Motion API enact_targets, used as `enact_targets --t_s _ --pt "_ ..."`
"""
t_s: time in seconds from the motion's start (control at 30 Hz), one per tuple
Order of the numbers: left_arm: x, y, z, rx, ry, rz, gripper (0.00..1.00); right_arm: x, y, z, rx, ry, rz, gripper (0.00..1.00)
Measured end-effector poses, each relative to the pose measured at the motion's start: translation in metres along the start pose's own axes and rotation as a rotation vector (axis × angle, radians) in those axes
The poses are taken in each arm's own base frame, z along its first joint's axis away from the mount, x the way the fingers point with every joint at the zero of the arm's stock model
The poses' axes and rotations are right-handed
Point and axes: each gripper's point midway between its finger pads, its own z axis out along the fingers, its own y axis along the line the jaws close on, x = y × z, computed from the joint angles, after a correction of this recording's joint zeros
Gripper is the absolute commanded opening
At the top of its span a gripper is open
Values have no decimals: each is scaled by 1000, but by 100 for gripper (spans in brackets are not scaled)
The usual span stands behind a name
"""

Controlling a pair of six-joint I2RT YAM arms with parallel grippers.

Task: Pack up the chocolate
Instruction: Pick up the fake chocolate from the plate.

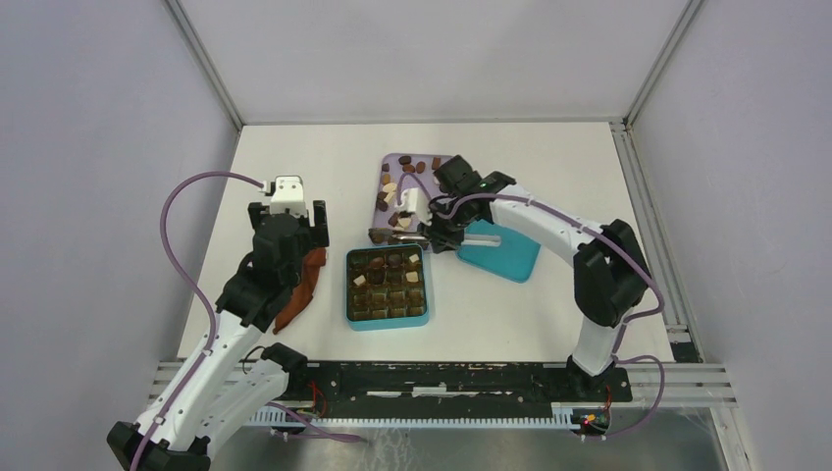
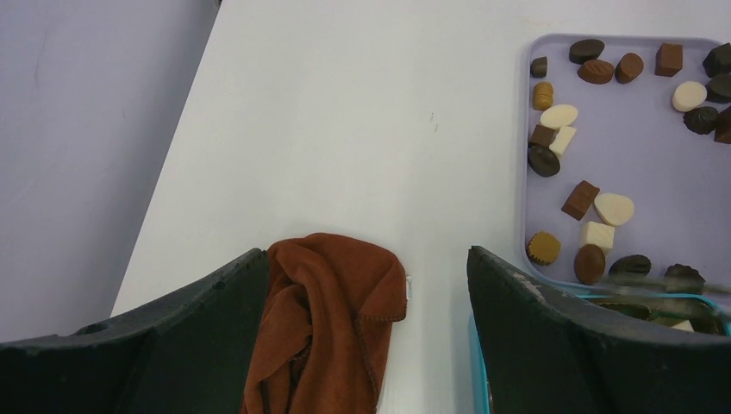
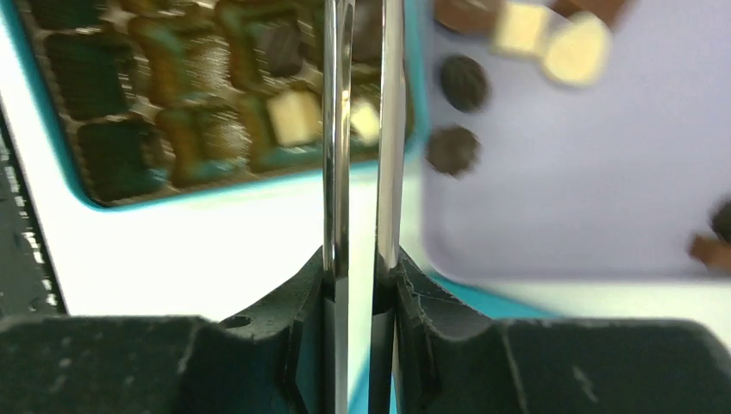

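Observation:
Chocolate pieces [image 1: 402, 182] in dark brown, mid brown and cream lie scattered on a lavender tray [image 1: 420, 196], and several sit in the gridded teal box [image 1: 348, 289]. My right gripper [image 1: 432, 234] is shut on metal tweezers [image 3: 336, 129] that reach over the gap between tray [image 3: 560, 190] and box [image 3: 39, 103]. A dark piece [image 1: 378, 235] lies at the tweezer tips; whether it is pinched I cannot tell. My left gripper [image 1: 290, 228] hangs open above a reddish-brown cloth [image 2: 328, 319], holding nothing. The left wrist view also shows the chocolates [image 2: 595, 71].
The teal lid [image 1: 505, 257] lies on the table to the right of the box, under my right arm. The cloth [image 1: 302, 287] lies left of the box. Frame posts and grey walls border the white table [image 1: 294, 157].

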Motion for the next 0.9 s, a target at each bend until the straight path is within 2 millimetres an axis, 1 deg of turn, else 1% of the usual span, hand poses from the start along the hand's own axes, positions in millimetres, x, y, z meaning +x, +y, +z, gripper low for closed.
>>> enact_targets --t_s 0.13,0.23,0.3,0.4,0.53,0.67,0.9 --pt "0 0 0 0 0 0 90 24 -43 -29 91 -24 104 32" --pt "0 0 0 1 1 0 90 43 -72 -47 165 -18 168 32" --pt "0 0 0 1 1 1 90 48 -84 -55 200 -13 185 33" --pt "0 0 0 1 1 1 90 47 -97 -57 224 -10 186 33" --pt "0 0 0 1 1 1 90 52 -102 -46 211 10 188 34" --pt "0 -1 0 7 1 1 90 68 -98 -31 169 59 206 35" --pt "1 -4 0 20 2 1 90 85 -93 -17 125 115 221 39"
